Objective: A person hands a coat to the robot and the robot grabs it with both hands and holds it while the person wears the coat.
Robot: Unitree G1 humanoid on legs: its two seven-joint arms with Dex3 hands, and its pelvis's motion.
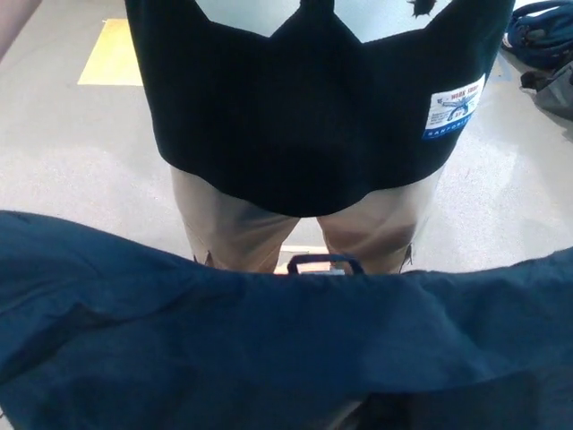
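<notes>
- Coat (269,349): dark navy fabric, spread wide across the whole near part of the view, left edge to right edge. Upper edge sags gently toward the middle.
- Hanging loop (323,262) stands up at the centre of that edge, so this is likely the collar line, facing the person.
- Surface: matte, smooth woven shell with soft broad folds and a long crease on the left. Judged light, limp and somewhat slippery; not fragile. It will droop wherever unsupported.
- Best hold, by judgement: the collar-shoulder edge, one grip well left and one well right of the loop, pinching a good fold of cloth so it cannot slide out.
- Left hand and right hand: neither shows; presumably hidden under the coat. Whether they clasp the fabric cannot be told.
- Person (313,107): stands just beyond the coat, black top with a white-and-blue label (455,107), tan trousers (242,228).
- Floor (63,152): pale grey, speckled; a yellow patch (112,54) far left, bags (542,40) far right.
</notes>
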